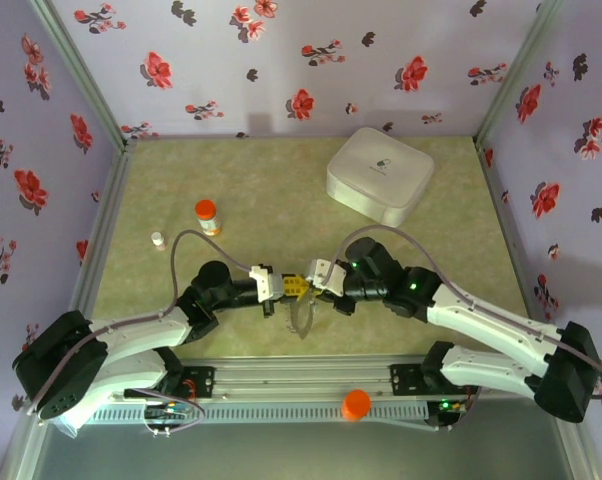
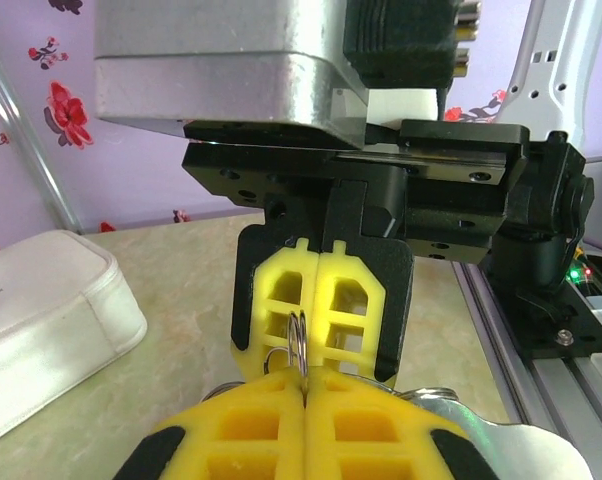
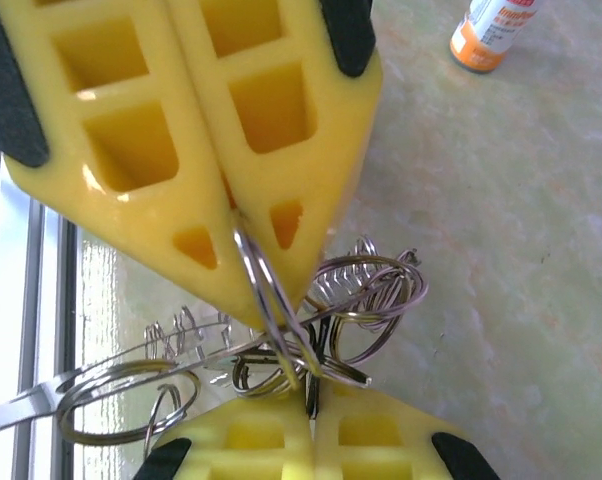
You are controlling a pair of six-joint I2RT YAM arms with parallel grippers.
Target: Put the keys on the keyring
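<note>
the two arms meet tip to tip over the near middle of the green bench (image 1: 281, 190). the left claw (image 1: 287, 288) and the right claw (image 1: 305, 284) face each other and their yellow fingertips almost touch.

between them hangs the keyring (image 3: 371, 290), lifted off the bench. it shows as a tangle of thin silver wire rings, several looped through one another, rather than a single loop. from above, the bunch dangles just below the meeting point of the claws, toward the near edge.

the right claw is pinched tight, with one wire ring running straight into the seam between its yellow fingers (image 3: 131, 150). the left claw is also fully closed, and other rings of the same bunch disappear into its seam. so both claws grip the keyring from opposite sides.

a flat silver key (image 3: 6, 415) sticks out from the largest ring, to the left in the right wrist view. only part of it shows, and its head cannot be made out.

a white rounded-square box (image 1: 379, 175) sits well apart at the far right of the bench. an orange-capped vial (image 1: 208, 217) stands at the far left, with a small white cap (image 1: 159, 240) just beside it.
</note>
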